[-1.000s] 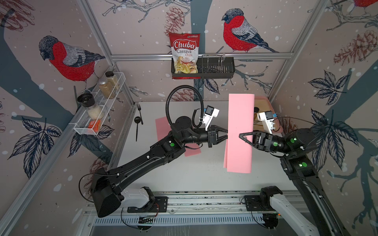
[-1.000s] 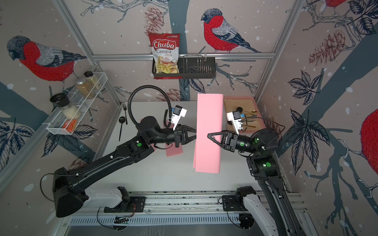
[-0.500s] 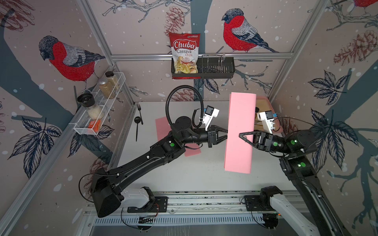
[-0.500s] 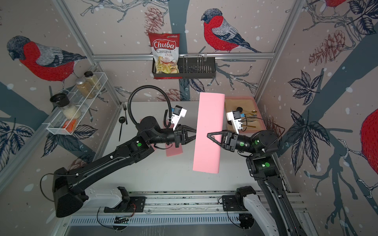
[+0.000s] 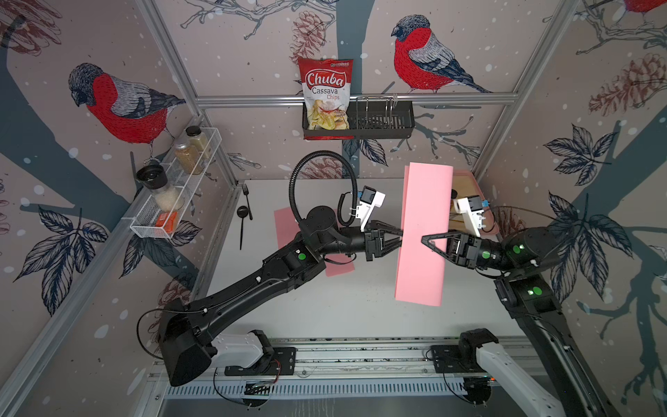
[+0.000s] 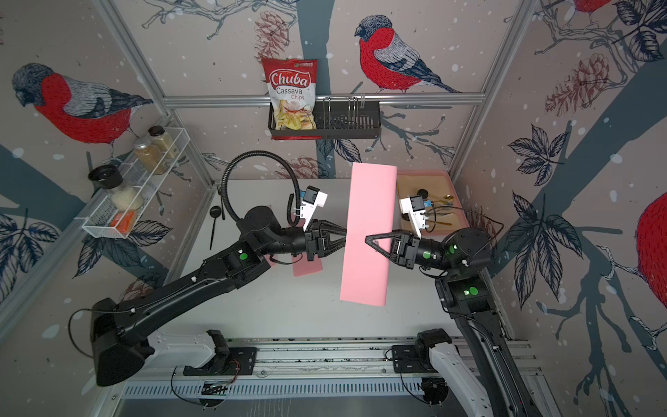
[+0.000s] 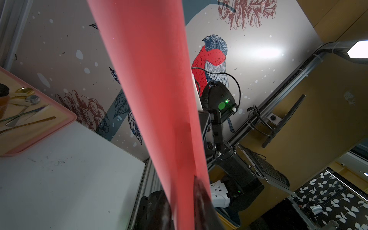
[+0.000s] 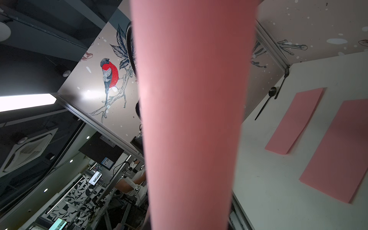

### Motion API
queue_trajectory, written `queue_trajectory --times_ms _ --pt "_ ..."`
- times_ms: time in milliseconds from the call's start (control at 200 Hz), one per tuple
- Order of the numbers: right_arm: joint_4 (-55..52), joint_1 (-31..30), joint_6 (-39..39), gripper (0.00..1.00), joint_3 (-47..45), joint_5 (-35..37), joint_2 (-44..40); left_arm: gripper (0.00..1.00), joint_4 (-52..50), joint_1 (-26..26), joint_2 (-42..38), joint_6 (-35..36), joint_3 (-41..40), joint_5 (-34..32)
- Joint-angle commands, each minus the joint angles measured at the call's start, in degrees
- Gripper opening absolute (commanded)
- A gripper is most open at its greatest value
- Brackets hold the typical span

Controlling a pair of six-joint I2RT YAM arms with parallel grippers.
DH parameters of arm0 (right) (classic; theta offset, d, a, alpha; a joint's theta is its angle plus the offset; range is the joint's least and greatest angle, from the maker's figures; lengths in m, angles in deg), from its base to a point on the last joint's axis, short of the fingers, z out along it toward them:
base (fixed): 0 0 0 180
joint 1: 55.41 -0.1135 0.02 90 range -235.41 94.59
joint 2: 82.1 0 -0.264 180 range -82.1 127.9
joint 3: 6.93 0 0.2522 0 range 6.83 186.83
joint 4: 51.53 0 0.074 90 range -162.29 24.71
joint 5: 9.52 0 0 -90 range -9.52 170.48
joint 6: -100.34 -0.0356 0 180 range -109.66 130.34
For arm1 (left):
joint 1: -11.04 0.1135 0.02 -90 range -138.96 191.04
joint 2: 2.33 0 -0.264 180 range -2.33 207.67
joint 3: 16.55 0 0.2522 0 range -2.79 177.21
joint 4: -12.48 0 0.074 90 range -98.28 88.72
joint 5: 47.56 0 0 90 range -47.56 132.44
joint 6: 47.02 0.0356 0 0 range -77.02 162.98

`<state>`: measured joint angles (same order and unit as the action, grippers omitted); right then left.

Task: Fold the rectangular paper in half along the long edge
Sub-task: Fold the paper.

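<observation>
Here the right tool (image 5: 423, 239) pinches the long matte pink paper (image 5: 420, 278), doubled over; the left tool (image 5: 399, 235) I cannot judge.

Both top views were bright, evenly lit from above and sharp; the frame rails (image 5: 353, 98) bowed toward the picture edges; shadows on the white counter (image 5: 325, 307) were faint and soft. In the left wrist view a ceiling lamp (image 7: 358, 50) blew out to white and threw a glare patch on the wall (image 7: 266, 52); the pink paper (image 7: 155, 99) near the lens was soft. In the right wrist view the paper was blurred; a light strip (image 8: 27, 102) glared; the ceiling (image 8: 39, 65) around it was dim.
</observation>
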<state>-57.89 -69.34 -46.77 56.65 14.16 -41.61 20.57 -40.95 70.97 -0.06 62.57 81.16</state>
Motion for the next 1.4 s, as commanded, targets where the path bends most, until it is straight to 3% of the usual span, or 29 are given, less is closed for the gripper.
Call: queue_trajectory --times_ms 0,195,350,1101,1391 --pt "0.2 0.0 1.2 0.28 0.7 -0.5 -0.2 0.31 0.2 -0.1 -0.7 1.4 0.4 -1.3" --pt "8.3 0.0 -3.8 0.28 0.4 -3.0 -2.1 0.42 -3.3 0.2 -2.6 3.4 3.2 -2.5" --pt "14.9 -0.3 -8.5 0.29 0.4 -4.3 -3.4 0.44 -3.6 0.2 -3.5 3.3 4.7 -2.3" --pt "11.9 -0.8 -5.5 0.29 2.7 -4.3 -2.7 0.46 3.6 -0.7 -5.6 -2.6 4.3 0.8" --pt "11.7 -0.9 -5.5 0.29 3.4 -3.6 -2.1 0.52 7.0 -0.7 -4.3 -5.0 3.7 2.3"
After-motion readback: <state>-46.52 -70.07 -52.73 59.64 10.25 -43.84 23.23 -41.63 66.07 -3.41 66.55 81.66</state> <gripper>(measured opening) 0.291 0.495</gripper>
